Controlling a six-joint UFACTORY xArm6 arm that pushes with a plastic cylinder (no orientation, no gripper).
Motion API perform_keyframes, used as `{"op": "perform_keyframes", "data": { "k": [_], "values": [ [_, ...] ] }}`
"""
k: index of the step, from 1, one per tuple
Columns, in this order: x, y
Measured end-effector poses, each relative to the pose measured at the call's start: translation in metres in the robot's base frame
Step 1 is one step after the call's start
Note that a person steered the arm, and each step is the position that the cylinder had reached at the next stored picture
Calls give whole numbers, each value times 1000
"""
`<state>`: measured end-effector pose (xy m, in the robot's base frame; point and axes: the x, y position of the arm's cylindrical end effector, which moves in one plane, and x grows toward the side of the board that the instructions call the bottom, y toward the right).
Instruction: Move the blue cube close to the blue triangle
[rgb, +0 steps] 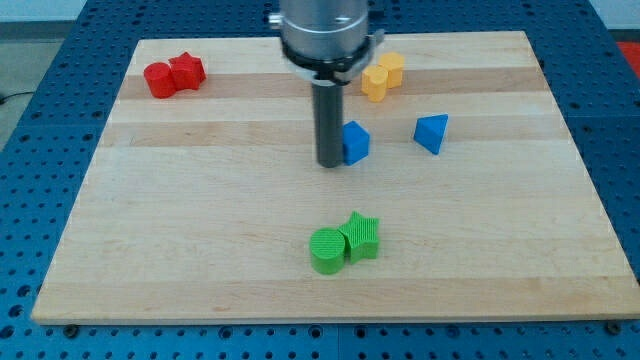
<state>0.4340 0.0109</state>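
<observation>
The arm has no gripper, just a rod, so there is nothing to spread or pinch. The tip (331, 164) sits right against the blue cube (355, 142), on the cube's left in the view, touching or v. nearly. The blue triangle (431, 132) lies to the cube's right, near but w/ a clear gap between them. Looks like the push step is under way. Next move, I'd say: slide the tip rightward, straight thru the cube's middle so it doesn't spin off, and stop short of the triangle. The other blocks on the table (200, 250) are well clear.
</observation>
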Motion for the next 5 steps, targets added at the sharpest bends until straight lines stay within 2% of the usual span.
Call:
{"op": "perform_keyframes", "data": {
  "k": [2, 3, 4, 5],
  "values": [
    [-20, 9],
    [-38, -3],
    [-55, -40],
    [-66, -25]
  ]
}}
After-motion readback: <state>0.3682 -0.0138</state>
